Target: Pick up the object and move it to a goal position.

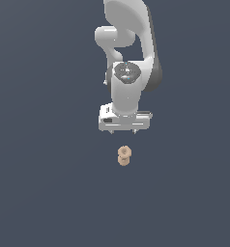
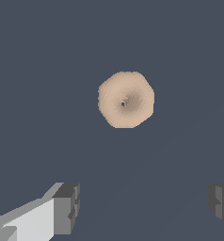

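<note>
- We see the object (image 1: 124, 155) lying alone on the dark floor, standing clear of everything — free for a straight descent.
- The gripper (image 1: 123, 131) hangs above it, pointing down; in the exterior view the object sits just below the fingertips, apart from them.
- In the wrist view the object (image 2: 126, 99) appears as a round knob with a central dimple, not between the fingers (image 2: 67, 207).
- We judge the jaws wide open — both fingers far apart, holding and touching nothing.
</note>
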Motion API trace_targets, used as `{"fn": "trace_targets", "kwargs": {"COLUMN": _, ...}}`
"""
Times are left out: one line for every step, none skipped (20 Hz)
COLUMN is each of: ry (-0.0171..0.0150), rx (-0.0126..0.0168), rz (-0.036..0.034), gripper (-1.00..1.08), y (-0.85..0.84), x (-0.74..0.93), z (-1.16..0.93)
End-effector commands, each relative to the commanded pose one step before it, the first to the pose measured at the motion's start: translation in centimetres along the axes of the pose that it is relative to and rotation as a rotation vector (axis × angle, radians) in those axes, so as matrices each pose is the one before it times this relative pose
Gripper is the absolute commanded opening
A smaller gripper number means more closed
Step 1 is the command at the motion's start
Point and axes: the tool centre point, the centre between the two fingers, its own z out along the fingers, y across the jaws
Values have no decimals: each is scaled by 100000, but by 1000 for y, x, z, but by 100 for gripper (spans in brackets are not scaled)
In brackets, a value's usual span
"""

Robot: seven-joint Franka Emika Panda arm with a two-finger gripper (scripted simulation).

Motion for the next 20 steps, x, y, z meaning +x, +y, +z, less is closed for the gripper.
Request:
{"fn": "trace_targets", "kwargs": {"ry": 0, "rx": 0, "rz": 0, "gripper": 100, "y": 1, "x": 0, "z": 0}}
{"fn": "trace_targets", "kwargs": {"ry": 13, "rx": 26, "rz": -93, "gripper": 100, "y": -59, "x": 2, "z": 7}}
{"fn": "trace_targets", "kwargs": {"ry": 43, "rx": 95, "rz": -322, "gripper": 100, "y": -199, "x": 4, "z": 16}}
{"fn": "trace_targets", "kwargs": {"ry": 67, "rx": 148, "rz": -500, "gripper": 100, "y": -311, "x": 8, "z": 30}}
{"fn": "trace_targets", "kwargs": {"ry": 93, "rx": 208, "rz": -705, "gripper": 100, "y": -437, "x": 10, "z": 41}}
{"fn": "trace_targets", "kwargs": {"ry": 117, "rx": 265, "rz": -896, "gripper": 100, "y": -555, "x": 13, "z": 54}}
{"fn": "trace_targets", "kwargs": {"ry": 136, "rx": 314, "rz": -1066, "gripper": 100, "y": -658, "x": 15, "z": 65}}
{"fn": "trace_targets", "kwargs": {"ry": 118, "rx": 276, "rz": -941, "gripper": 100, "y": -577, "x": 14, "z": 60}}
{"fn": "trace_targets", "kwargs": {"ry": 91, "rx": 215, "rz": -739, "gripper": 100, "y": -449, "x": 12, "z": 48}}
{"fn": "trace_targets", "kwargs": {"ry": 64, "rx": 153, "rz": -532, "gripper": 100, "y": -318, "x": 10, "z": 35}}
{"fn": "trace_targets", "kwargs": {"ry": 39, "rx": 91, "rz": -327, "gripper": 100, "y": -190, "x": 7, "z": 21}}
{"fn": "trace_targets", "kwargs": {"ry": 12, "rx": 26, "rz": -105, "gripper": 100, "y": -55, "x": 4, "z": 8}}
{"fn": "trace_targets", "kwargs": {"ry": -14, "rx": -35, "rz": 114, "gripper": 100, "y": 71, "x": -2, "z": -8}}
{"fn": "trace_targets", "kwargs": {"ry": -24, "rx": -52, "rz": 222, "gripper": 100, "y": 113, "x": -8, "z": -15}}
{"fn": "trace_targets", "kwargs": {"ry": -8, "rx": -14, "rz": 83, "gripper": 100, "y": 30, "x": -5, "z": -6}}
{"fn": "trace_targets", "kwargs": {"ry": 5, "rx": -4, "rz": -97, "gripper": 100, "y": -2, "x": 11, "z": 5}}
{"fn": "trace_targets", "kwargs": {"ry": 14, "rx": -8, "rz": -248, "gripper": 100, "y": -4, "x": 28, "z": 11}}
{"fn": "trace_targets", "kwargs": {"ry": 21, "rx": -21, "rz": -396, "gripper": 100, "y": 0, "x": 44, "z": 16}}
{"fn": "trace_targets", "kwargs": {"ry": 26, "rx": -35, "rz": -524, "gripper": 100, "y": 15, "x": 61, "z": 21}}
{"fn": "trace_targets", "kwargs": {"ry": 31, "rx": -49, "rz": -653, "gripper": 100, "y": 30, "x": 77, "z": 26}}
